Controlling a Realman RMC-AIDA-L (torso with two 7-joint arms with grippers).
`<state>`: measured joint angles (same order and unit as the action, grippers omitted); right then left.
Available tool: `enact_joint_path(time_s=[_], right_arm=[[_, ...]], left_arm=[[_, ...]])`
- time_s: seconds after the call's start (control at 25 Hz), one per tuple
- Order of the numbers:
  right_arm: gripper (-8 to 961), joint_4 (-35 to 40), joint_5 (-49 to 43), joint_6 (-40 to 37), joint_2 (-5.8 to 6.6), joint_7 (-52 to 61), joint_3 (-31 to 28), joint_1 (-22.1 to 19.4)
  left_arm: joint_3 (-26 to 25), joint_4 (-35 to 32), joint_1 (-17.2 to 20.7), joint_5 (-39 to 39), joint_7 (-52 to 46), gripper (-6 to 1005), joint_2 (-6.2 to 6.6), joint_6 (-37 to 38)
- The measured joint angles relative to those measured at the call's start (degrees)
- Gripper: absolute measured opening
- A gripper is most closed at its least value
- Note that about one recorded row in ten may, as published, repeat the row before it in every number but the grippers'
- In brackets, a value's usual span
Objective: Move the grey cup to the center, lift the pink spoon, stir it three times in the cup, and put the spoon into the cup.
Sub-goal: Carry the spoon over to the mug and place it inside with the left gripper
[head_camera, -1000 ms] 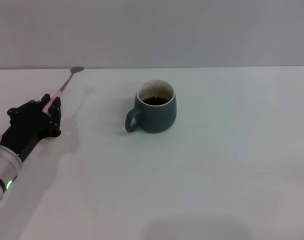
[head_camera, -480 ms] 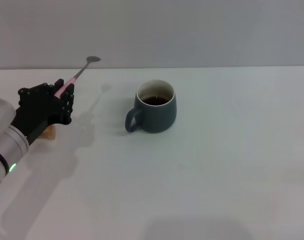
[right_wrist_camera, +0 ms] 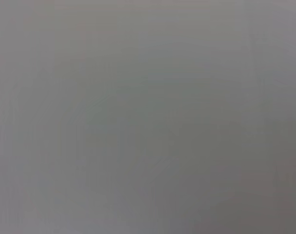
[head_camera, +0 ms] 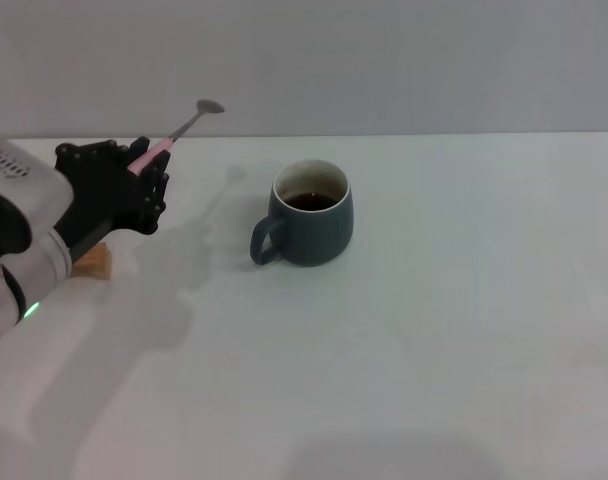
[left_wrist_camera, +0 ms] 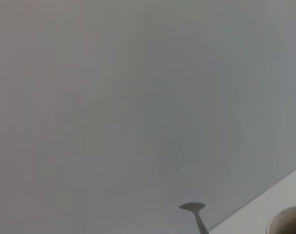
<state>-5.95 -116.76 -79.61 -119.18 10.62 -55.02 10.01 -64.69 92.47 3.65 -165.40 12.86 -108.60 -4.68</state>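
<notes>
Above the white tabletop, the slim pink-handled metal spoon is clamped in the left tool; the squat blue-grey ceramic cup sits rightward. Stirring is next: bowl must be lowered inside.

You will find no readable text, label, brand, number or sign anywhere in these views, on any object or surface.
</notes>
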Motion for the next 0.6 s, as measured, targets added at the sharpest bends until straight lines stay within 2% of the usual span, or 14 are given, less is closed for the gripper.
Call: enact_joint_path(time_s=[0.12, 0.2, 0.24, 0.28, 0.4, 0.6], right_arm=[[818, -0.04, -0.01, -0.01, 0.01, 0.02, 0.0, 0.01], [819, -0.03, -0.01, -0.02, 0.0, 0.03, 0.0, 0.01], [819, -0.03, 0.0, -0.02, 0.0, 0.04, 0.0, 0.01], [819, -0.03, 0.0, -0.02, 0.0, 0.04, 0.0, 0.01], [819, -0.03, 0.05, -0.02, 0.0, 0.05, 0.0, 0.01], [819, 0.12, 0.23, -0.04, 0.04, 0.08, -0.13, -0.03]], left_arm=[[-0.55, 2.45, -0.38, 0.2, 3.11, 186, -0.54, -3.78], [-0.84, 3.8, -0.67, 0.25, 5.11, 187, -1.14, -5.87], [-1.29, 4.81, -0.92, 0.25, 7.02, 187, -1.83, -7.63], [-1.29, 4.81, -0.92, 0.25, 7.02, 187, -1.83, -7.63], [-2.11, 6.18, -1.46, 0.25, 9.79, 188, -3.12, -10.52], [-2.5, 7.44, -2.65, 0.26, 13.6, 188, -4.45, -13.96]])
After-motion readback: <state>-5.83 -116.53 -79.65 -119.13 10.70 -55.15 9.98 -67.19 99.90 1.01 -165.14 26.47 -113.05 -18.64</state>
